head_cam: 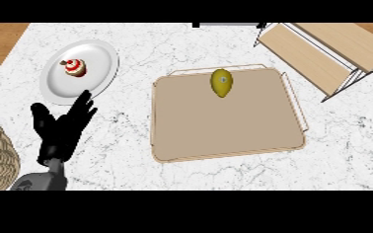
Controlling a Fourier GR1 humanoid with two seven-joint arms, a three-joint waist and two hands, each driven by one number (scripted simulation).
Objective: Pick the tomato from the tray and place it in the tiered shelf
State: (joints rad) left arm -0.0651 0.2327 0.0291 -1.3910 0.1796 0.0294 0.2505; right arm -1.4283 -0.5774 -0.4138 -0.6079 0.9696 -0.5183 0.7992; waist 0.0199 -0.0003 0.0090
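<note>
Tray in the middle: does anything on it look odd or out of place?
Only mildly: the tray holds one fruit, near its far edge, yellow-green and pointed at one end, an unusual look for a tomato. Nothing looks spilled, broken or askew.

Tan tray (218, 128) at centre of marble counter (182, 44). Yellow oval fruit (222, 82) on tray, near far rim. Wooden tiered shelf (313, 54) upper right, apart from tray. White plate (98, 66) with cupcake (75, 68) upper left. Left hand (62, 128) lower left, fingers straight, pointing up.
</note>
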